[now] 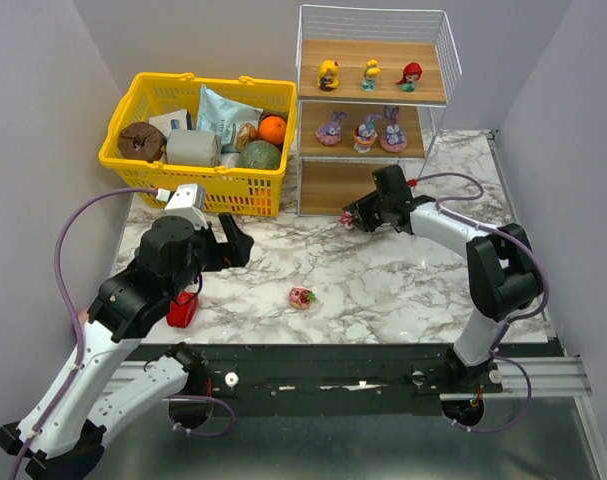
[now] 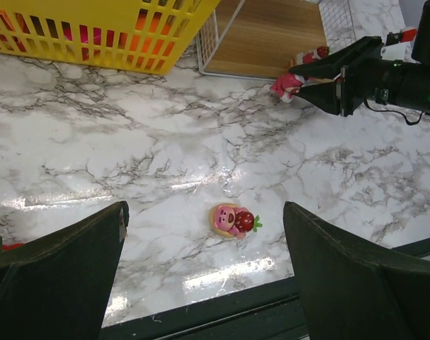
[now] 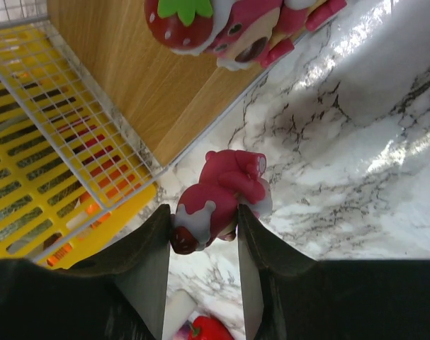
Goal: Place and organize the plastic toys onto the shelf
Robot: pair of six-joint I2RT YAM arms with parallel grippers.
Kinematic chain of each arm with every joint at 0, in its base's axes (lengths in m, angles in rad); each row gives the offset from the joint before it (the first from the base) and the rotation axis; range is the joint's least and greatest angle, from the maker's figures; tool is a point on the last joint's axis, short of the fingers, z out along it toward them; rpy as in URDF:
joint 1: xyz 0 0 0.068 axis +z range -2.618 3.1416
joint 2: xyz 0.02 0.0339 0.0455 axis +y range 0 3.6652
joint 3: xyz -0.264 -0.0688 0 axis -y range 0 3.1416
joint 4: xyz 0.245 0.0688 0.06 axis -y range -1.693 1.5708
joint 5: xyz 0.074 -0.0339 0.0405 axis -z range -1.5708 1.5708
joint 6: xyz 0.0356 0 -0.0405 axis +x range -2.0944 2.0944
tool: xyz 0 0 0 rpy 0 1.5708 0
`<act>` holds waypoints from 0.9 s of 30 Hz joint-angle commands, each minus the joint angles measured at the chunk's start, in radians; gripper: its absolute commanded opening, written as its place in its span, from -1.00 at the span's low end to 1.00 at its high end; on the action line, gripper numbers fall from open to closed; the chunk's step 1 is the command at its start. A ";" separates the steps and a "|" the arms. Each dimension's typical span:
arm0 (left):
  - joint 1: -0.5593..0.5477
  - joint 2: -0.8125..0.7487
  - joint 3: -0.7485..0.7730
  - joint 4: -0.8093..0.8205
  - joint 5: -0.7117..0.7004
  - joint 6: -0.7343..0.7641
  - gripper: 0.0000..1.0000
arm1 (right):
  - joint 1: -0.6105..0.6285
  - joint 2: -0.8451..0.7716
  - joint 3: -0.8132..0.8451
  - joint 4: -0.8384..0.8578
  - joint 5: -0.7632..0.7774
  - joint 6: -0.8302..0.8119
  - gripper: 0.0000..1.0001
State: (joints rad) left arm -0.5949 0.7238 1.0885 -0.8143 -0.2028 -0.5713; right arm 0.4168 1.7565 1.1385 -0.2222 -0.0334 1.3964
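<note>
The shelf [image 1: 328, 185] stands at the back. Three dolls sit on its top board and three purple-pink bunny figures on the middle board. My right gripper [image 1: 355, 215] is low in front of the bottom board [image 3: 129, 71], shut on a pink-red figurine [image 3: 218, 195]. A second pink figurine with a strawberry [image 3: 229, 25] lies at that board's front edge. A third pink figurine [image 1: 301, 297] lies on the marble table and shows in the left wrist view [image 2: 234, 219]. My left gripper [image 2: 204, 212] is open and empty above the table, to its left.
A yellow basket [image 1: 193, 140] full of groceries stands left of the shelf, close to its side. A red bell pepper [image 1: 182, 310] lies by the left arm near the table's front edge [image 2: 222, 297].
</note>
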 commanded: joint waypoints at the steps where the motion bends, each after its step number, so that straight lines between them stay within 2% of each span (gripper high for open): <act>1: 0.006 0.006 0.030 -0.013 -0.035 0.014 0.98 | -0.009 0.057 0.047 0.030 0.007 0.042 -0.52; 9: 0.006 0.019 0.027 -0.006 -0.037 0.014 0.98 | -0.010 0.083 0.058 0.053 0.055 0.075 -0.51; 14: 0.006 0.029 0.027 0.000 -0.033 0.019 0.98 | -0.009 0.074 0.024 0.104 0.096 0.138 -0.51; 27: 0.006 0.034 0.028 0.001 -0.030 0.021 0.97 | 0.014 0.080 0.001 0.107 0.214 0.283 -0.47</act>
State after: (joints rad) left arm -0.5949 0.7605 1.0885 -0.8139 -0.2165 -0.5652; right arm 0.4240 1.8130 1.1584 -0.1432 0.0963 1.6146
